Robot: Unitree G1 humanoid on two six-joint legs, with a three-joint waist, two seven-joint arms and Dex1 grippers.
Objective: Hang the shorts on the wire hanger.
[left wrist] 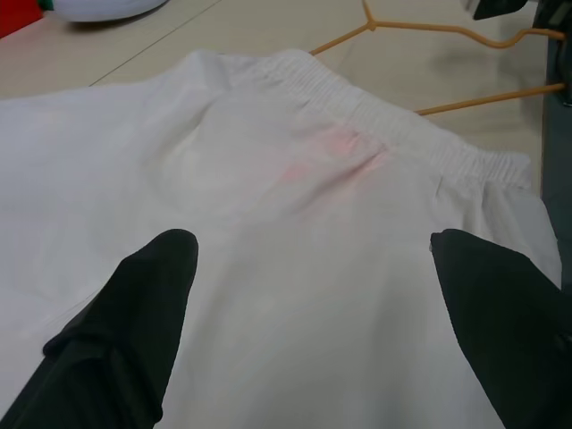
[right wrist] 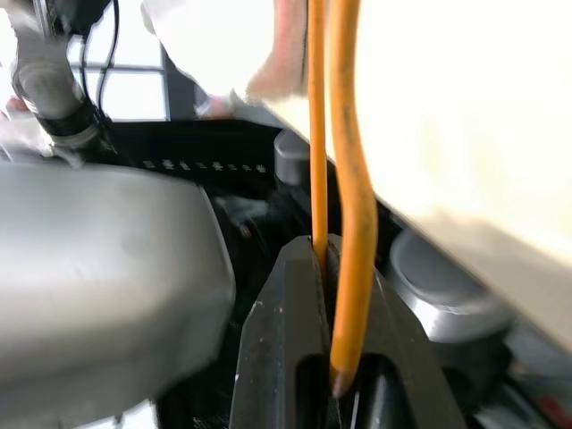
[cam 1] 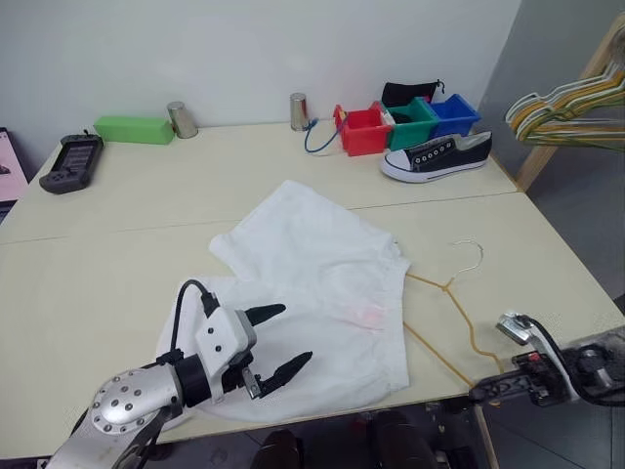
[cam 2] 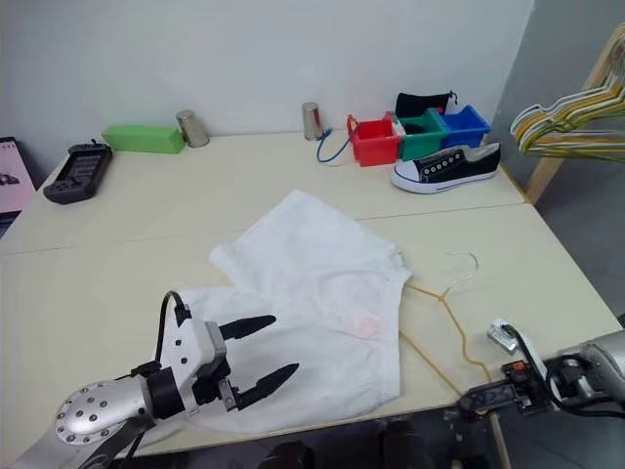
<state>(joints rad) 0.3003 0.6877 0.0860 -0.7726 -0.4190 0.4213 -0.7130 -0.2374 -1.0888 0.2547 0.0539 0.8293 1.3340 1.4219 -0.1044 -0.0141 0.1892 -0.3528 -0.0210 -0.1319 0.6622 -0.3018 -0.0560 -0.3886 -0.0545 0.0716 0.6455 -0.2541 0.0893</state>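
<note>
The white shorts (cam 1: 312, 283) lie spread flat on the table, with a faint pink patch near the waistband (left wrist: 393, 134). The thin yellow wire hanger (cam 1: 454, 303) lies on the table just right of them, its pale hook pointing away from me. My left gripper (cam 1: 296, 332) hovers open over the near part of the shorts, its black fingers (left wrist: 143, 304) spread wide with nothing between them. At the table's front right edge, my right gripper (cam 1: 479, 391) is shut on the near end of the hanger wire (right wrist: 344, 179).
Red, green and blue bins (cam 1: 363, 132) and a black sneaker (cam 1: 435, 156) stand at the back right. Two metal cups (cam 1: 182, 119), a green box (cam 1: 134, 129) and a black controller (cam 1: 70, 161) sit at the back left. Bunched hangers (cam 1: 566, 107) hang on a wooden rack off the table's right.
</note>
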